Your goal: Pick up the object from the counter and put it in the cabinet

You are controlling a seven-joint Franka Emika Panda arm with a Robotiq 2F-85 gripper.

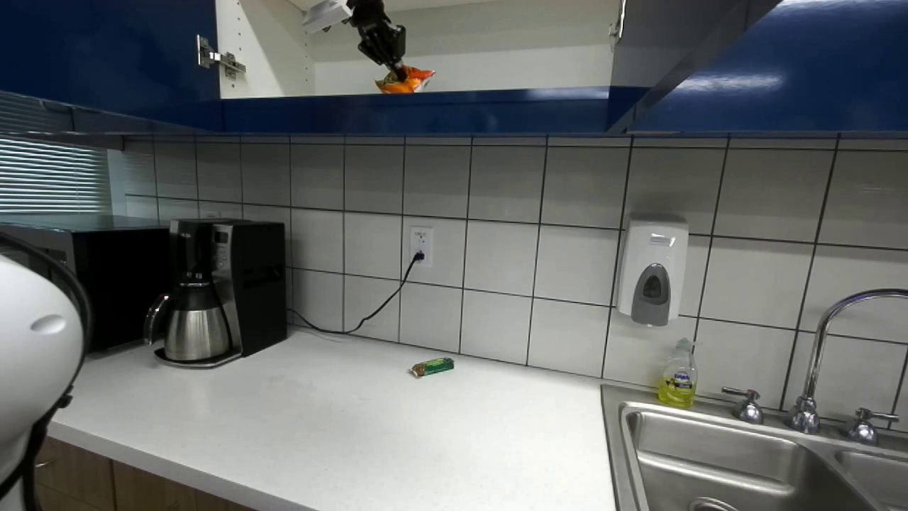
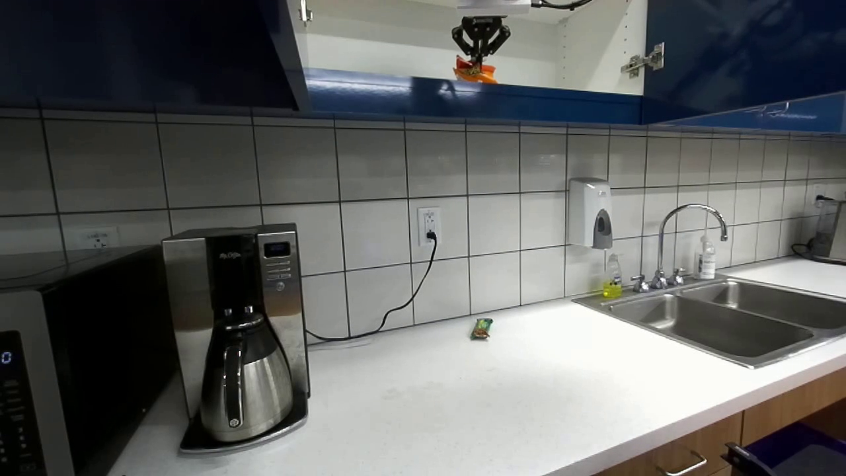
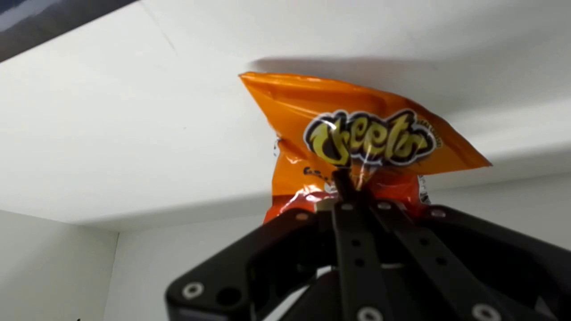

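Observation:
The object, a shiny orange snack packet [image 3: 308, 96] with red and yellow print, is inside the open cabinet. It also shows in both exterior views [image 1: 421, 77] [image 2: 488, 74], its lower edge hidden behind the cabinet's [image 1: 482, 112] [image 2: 423, 96] blue front rail. My gripper [image 3: 350, 185] is shut on the packet, pinching and creasing it; the gripper shows pointing down in both exterior views [image 1: 399, 69] [image 2: 477, 63]. The packet is close over the white cabinet floor [image 3: 134, 116]; I cannot tell if it touches. The white counter [image 1: 369, 433] [image 2: 476, 410] is below.
Open blue doors flank the opening [image 1: 106, 64] [image 2: 727, 53]. A green stick-like item [image 1: 431, 366] lies on the counter. A coffee machine [image 1: 259, 277], a black microwave [image 2: 99, 330], a soap dispenser [image 1: 652, 270], a dish-soap bottle [image 1: 678, 380] and a steel sink [image 1: 716, 454] stand around.

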